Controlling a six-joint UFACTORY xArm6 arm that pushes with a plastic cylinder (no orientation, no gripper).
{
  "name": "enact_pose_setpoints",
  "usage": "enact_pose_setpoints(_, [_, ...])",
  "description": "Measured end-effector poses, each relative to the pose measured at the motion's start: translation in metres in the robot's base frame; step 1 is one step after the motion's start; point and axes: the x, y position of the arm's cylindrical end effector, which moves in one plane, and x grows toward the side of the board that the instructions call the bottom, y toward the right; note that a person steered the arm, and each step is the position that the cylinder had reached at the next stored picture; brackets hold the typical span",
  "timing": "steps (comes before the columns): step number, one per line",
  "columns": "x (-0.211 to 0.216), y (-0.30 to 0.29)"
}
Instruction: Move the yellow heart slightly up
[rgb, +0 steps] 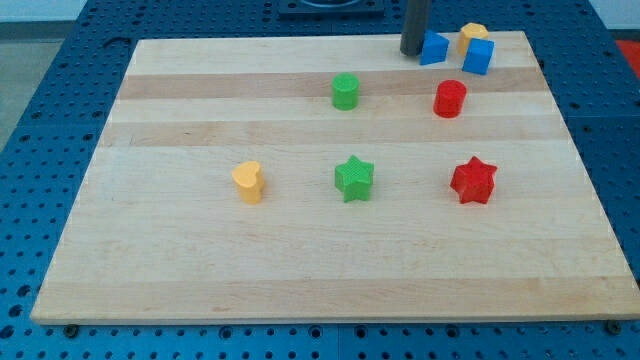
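Observation:
The yellow heart (248, 182) lies on the wooden board (200, 270), left of the middle. My tip (412, 52) rests on the board near the view's top edge, right of centre, far up and to the right of the yellow heart. It sits just left of a blue block (434, 48), close to it or touching it.
A green star (354, 178) and a red star (473, 180) lie in a row to the right of the heart. A green cylinder (345, 91) and a red cylinder (450, 99) lie higher. A second blue block (478, 56) and a yellow block (473, 34) sit at the top right.

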Motion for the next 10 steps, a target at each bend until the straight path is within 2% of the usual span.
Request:
enact_pose_setpoints(1, [-0.006, 0.021])
enact_pose_setpoints(4, [0.027, -0.011])
enact_pose_setpoints(5, [0.020, -0.087])
enact_pose_setpoints(6, [0.021, -0.196])
enact_pose_setpoints(7, [0.061, -0.315])
enact_pose_setpoints(8, [0.129, -0.369])
enact_pose_setpoints(10, [0.248, -0.378])
